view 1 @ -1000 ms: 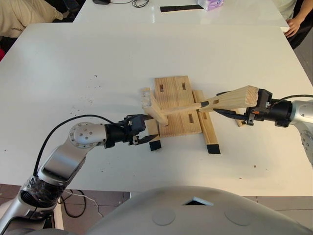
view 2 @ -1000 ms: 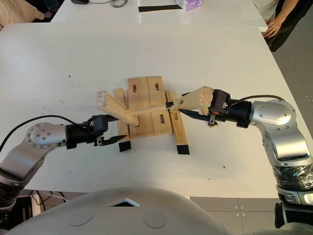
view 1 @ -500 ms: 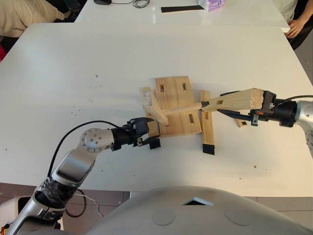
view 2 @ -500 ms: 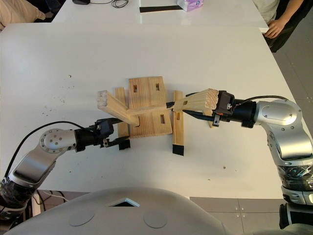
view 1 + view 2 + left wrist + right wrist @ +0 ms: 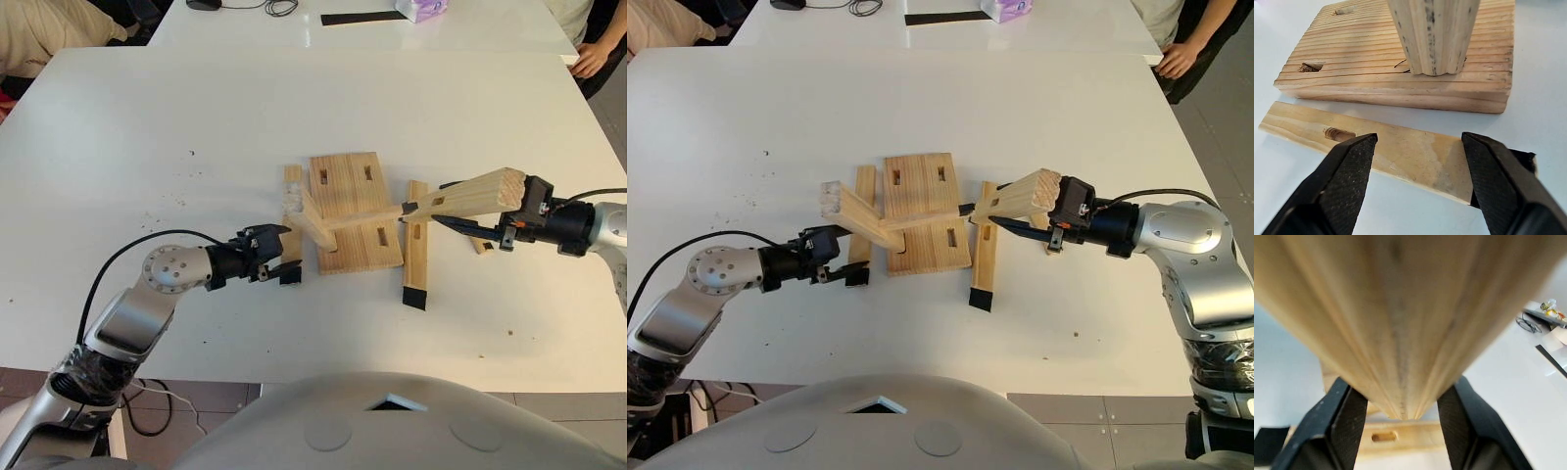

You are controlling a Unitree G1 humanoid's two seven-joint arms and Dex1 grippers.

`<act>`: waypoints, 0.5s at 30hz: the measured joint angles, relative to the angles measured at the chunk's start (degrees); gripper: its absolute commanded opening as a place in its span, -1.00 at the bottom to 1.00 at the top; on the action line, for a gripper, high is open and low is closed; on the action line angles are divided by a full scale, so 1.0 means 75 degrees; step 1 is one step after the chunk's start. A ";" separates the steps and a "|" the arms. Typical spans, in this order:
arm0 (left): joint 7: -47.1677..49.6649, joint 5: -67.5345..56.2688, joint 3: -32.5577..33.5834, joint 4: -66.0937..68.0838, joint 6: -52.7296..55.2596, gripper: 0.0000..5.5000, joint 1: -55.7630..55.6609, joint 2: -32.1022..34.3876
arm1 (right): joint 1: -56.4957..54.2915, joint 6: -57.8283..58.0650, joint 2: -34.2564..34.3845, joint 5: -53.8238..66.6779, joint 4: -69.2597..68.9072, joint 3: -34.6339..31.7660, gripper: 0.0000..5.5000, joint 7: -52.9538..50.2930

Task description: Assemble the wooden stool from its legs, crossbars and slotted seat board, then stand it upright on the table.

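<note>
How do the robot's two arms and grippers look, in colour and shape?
The left arm and right arm are silver with rounded joints and black wrists; a thin black cable arcs along each. The left gripper and right gripper have black wedge-shaped fingers.

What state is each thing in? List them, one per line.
seat board: lying flat, one leg plugged in.
plugged leg: tilted in its slot.
crossbar: raised between plugged leg and held leg.
held leg: raised, gripped by right claw.
left claw: open over a loose leg lying flat.
other loose leg: flat, right of board.
</note>
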 measured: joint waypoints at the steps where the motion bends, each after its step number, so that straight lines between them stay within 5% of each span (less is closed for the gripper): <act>1: 0.0000 0.0021 -0.0001 0.0025 0.0007 0.17 -0.0043 0.0010 | -0.0001 0.0038 0.0036 0.0021 -0.0037 -0.0002 -0.26 -0.0028; 15: 0.0215 0.0619 -0.0456 0.0153 0.0324 0.17 -0.0621 -0.0339 | 0.0469 -0.0388 0.0161 -0.0512 0.0139 0.0297 -0.26 0.0086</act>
